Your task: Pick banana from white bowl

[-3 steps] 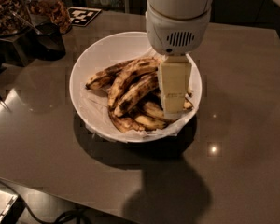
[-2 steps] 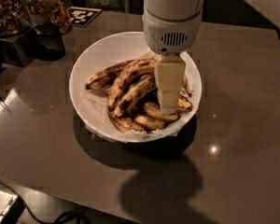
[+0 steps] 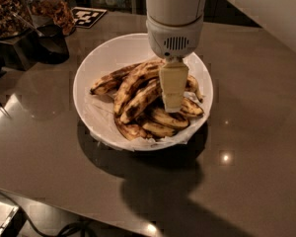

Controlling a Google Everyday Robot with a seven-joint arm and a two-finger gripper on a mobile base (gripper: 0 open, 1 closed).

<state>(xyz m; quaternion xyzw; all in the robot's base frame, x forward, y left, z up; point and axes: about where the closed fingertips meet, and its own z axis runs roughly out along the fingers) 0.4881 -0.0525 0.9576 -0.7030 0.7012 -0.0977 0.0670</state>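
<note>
The white bowl stands in the middle of the brown table and holds several overripe bananas on crinkled white paper. The banana, long, arched and yellow with brown-black blotches, lies across the pile from lower left to upper right. My gripper hangs straight down from the white arm over the right half of the bowl. Its cream tip is still above the bananas, over the right part of the pile.
Jars of nuts and dried fruit and a dark container stand at the back left. A black-and-white marker tag lies behind the bowl. The table's front edge runs along the lower left, with a cable below it.
My gripper has shifted a little to the left over the bowl, closer to the long banana. The bananas and the bowl have not moved.
</note>
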